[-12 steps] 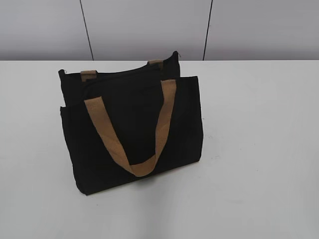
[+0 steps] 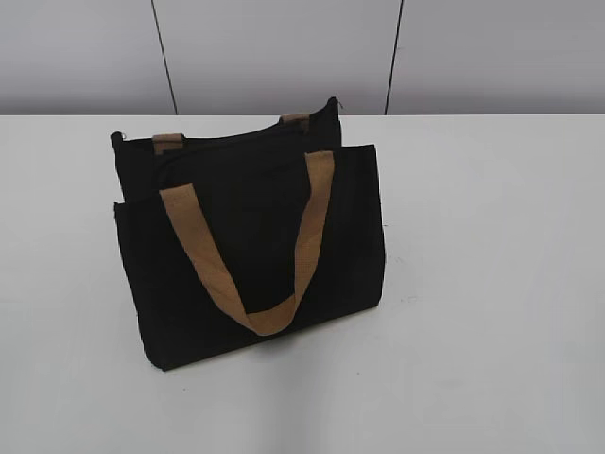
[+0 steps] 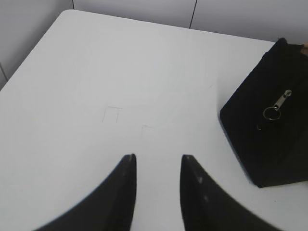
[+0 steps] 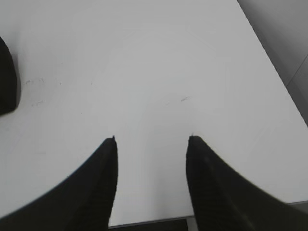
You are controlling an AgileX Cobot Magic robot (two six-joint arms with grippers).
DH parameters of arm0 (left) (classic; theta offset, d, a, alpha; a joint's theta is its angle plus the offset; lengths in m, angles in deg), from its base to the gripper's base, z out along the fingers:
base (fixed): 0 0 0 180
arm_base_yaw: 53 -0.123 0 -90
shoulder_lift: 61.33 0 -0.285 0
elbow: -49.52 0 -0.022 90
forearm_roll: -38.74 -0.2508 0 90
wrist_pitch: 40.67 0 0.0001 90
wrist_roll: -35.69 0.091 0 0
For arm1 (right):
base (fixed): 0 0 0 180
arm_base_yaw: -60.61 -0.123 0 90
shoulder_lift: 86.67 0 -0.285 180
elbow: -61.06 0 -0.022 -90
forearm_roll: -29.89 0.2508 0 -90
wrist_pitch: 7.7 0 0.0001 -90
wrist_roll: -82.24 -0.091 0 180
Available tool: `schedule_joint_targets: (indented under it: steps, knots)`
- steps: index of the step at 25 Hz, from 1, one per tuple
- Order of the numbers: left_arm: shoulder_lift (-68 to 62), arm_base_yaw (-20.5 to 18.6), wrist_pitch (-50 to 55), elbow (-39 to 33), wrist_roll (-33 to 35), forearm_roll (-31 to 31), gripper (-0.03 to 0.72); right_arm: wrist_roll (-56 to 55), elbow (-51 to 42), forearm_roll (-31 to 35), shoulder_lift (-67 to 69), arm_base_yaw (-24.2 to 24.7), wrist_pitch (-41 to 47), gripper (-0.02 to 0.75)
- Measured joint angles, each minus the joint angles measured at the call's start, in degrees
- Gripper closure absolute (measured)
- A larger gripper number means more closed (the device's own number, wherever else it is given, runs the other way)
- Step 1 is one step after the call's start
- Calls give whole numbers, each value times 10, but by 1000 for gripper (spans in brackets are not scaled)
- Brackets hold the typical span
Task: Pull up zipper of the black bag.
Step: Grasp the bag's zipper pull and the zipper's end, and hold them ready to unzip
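Observation:
The black bag [image 2: 255,246] stands upright on the white table, left of centre, its tan front handle [image 2: 269,274] hanging down over the front pocket. In the left wrist view the bag's end [image 3: 267,139] is at the right, with the silver zipper pull and ring [image 3: 276,107] dangling on it. My left gripper [image 3: 158,159] is open and empty above bare table, well left of the bag. My right gripper [image 4: 151,139] is open and empty above bare table; a black edge of the bag [image 4: 7,82] shows at the far left. Neither gripper shows in the exterior view.
The white table [image 2: 492,284] runs around the bag on all sides. A grey panelled wall [image 2: 284,47] stands behind it. The table's near edge [image 4: 154,224] lies below my right gripper, and its right edge is close by.

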Motion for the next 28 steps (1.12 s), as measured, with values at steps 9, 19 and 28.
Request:
schedule_joint_targets:
  steps: [9, 19, 28]
  knots:
    - [-4, 6, 1, 0, 0, 16, 449, 0, 0, 0, 0, 0, 0, 370]
    - [-135, 17, -20, 59, 7, 26, 449, 0, 0, 0, 0, 0, 0, 370]
    - [-221, 65, -132, 67, 9, 28, 449, 0, 0, 0, 0, 0, 0, 370]
